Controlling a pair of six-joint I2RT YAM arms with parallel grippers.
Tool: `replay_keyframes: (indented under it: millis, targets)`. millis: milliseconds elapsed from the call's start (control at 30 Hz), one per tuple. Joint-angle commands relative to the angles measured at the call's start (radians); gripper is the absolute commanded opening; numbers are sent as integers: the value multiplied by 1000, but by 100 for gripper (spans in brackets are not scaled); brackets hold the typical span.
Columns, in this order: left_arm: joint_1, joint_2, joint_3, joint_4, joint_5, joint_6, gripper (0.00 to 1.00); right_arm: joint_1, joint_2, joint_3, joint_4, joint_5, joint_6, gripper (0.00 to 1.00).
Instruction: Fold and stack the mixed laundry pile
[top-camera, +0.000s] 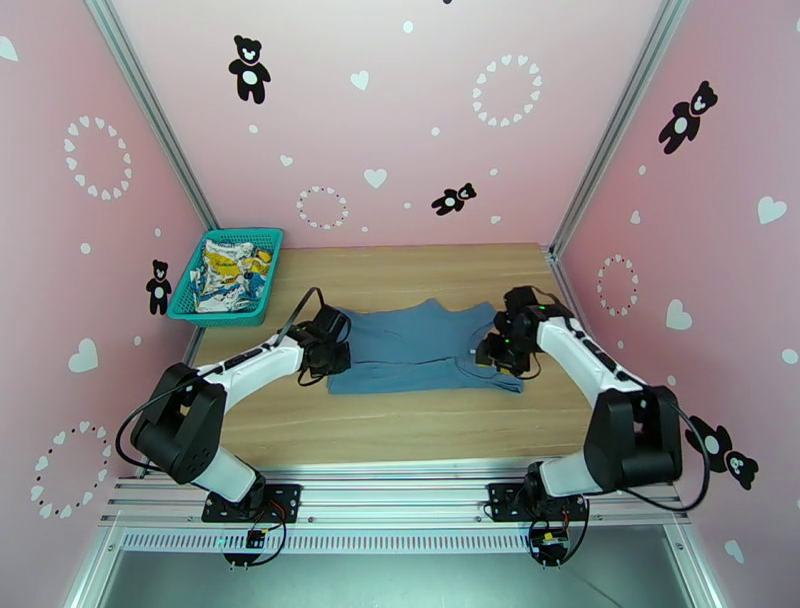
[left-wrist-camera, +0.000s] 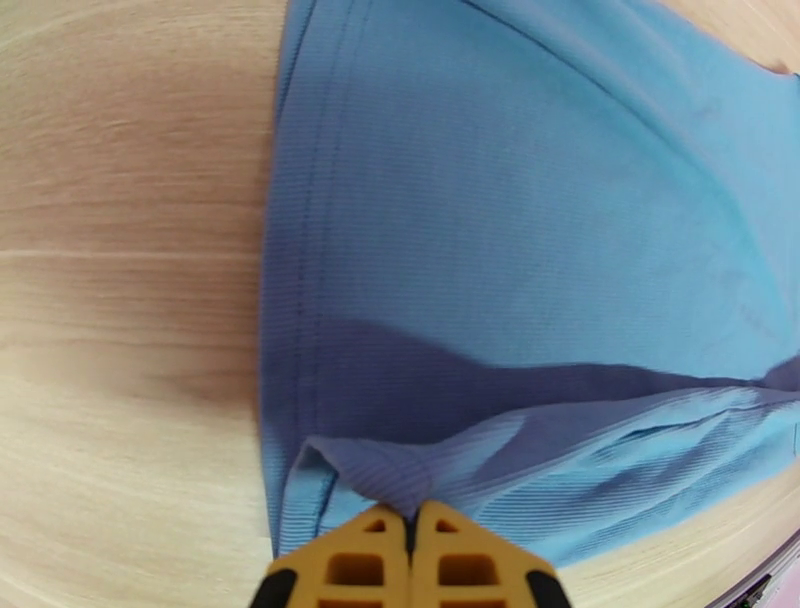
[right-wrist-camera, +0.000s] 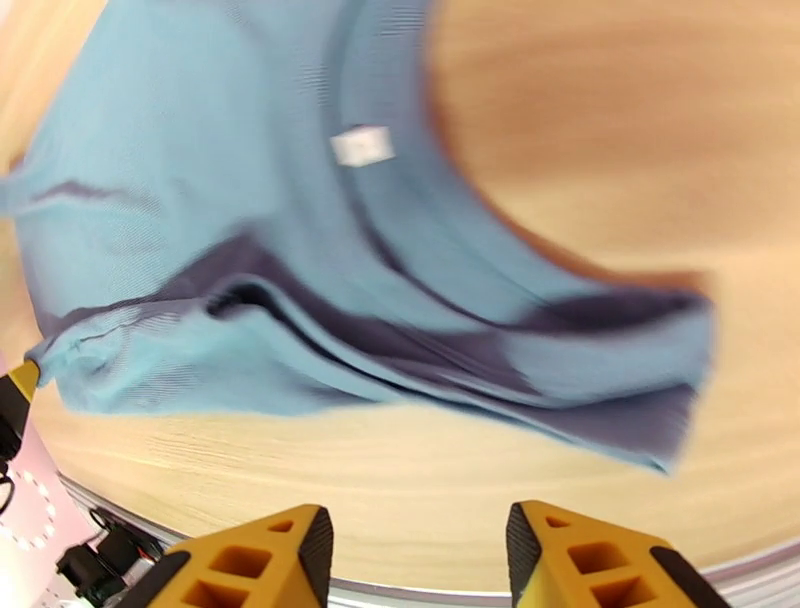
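Observation:
The dusty-blue tank top lies partly folded on the wooden table, its near edge doubled over. At its left end, my left gripper is shut on a pinched fold of the blue fabric, and the yellow fingertips meet on the cloth. My right gripper hovers over the garment's right end. In the right wrist view it is open with bare table between its fingers and the tank top just beyond. The white cloth with yellow-and-blue print sits crumpled in the basket.
A teal mesh basket stands at the table's back left corner. Bare wood stretches between the garment and the near metal rail. Pink walls close in the left, right and back sides.

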Motion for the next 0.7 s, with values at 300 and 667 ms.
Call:
replay_keyframes:
  millis: [300, 667]
  targets:
    - [9, 5, -1, 15, 11, 32, 0, -187, -62, -219, 62, -93, 46, 51]
    - [11, 24, 15, 9, 0, 48, 0, -186, 71, -158, 154, -40, 25, 25]
